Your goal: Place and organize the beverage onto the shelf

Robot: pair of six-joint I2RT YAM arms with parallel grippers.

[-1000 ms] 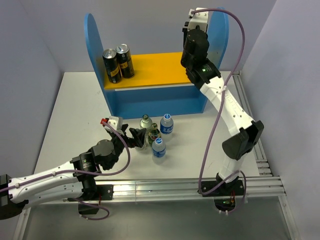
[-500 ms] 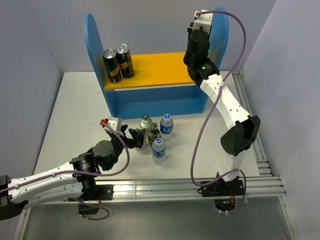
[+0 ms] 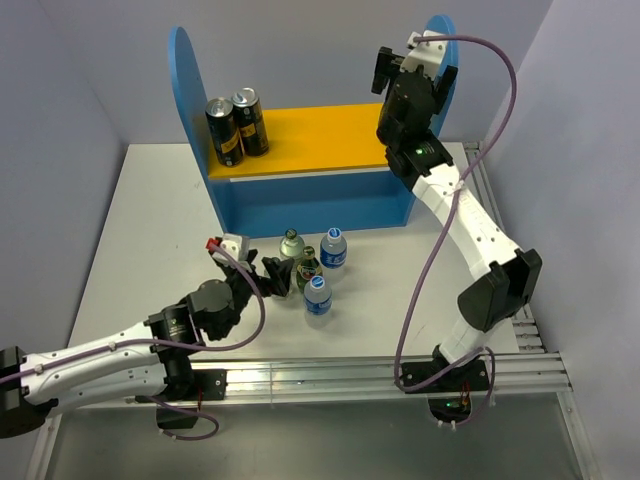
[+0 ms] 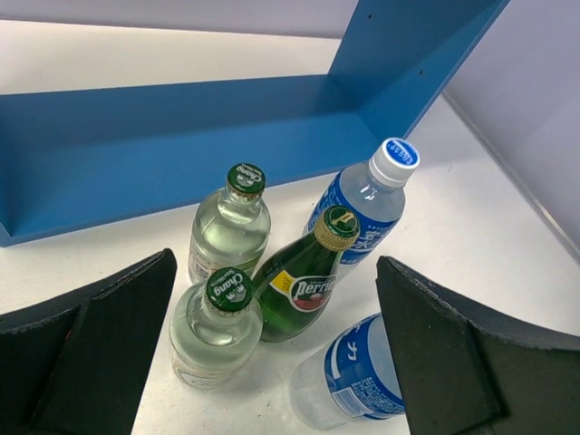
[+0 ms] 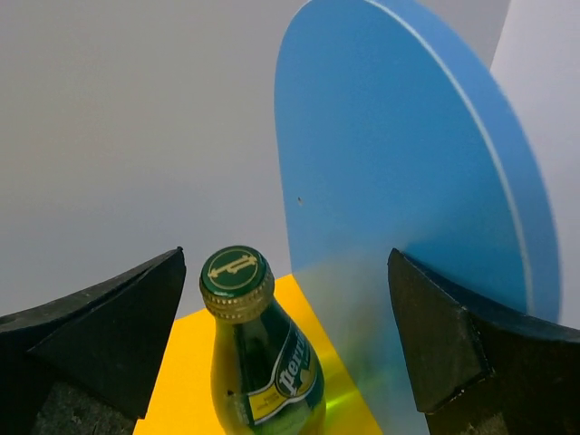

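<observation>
The blue shelf (image 3: 300,195) stands at the back of the table, with an orange upper board (image 3: 320,135). One green glass bottle (image 5: 263,372) stands upright at the board's right end beside the round-topped side panel (image 5: 408,181). My right gripper (image 5: 285,299) is open, a finger on each side of the bottle's neck and clear of it. In the top view the right gripper (image 3: 415,68) hides that bottle. On the table, a green bottle (image 4: 304,285), two squat clear bottles (image 4: 216,326) (image 4: 231,227) and two blue-labelled water bottles (image 4: 362,204) (image 4: 353,372) cluster together. My left gripper (image 4: 275,281) is open just short of them.
Two dark cans (image 3: 237,125) stand at the left end of the upper board. The shelf's lower level (image 4: 181,136) lies right behind the bottle cluster (image 3: 312,265). Metal rails (image 3: 500,240) run along the table's right edge, and more along its near edge.
My right gripper has opened and let go of the green bottle on the upper board, and the arm has shifted a little to the right. The left arm has hardly moved.
</observation>
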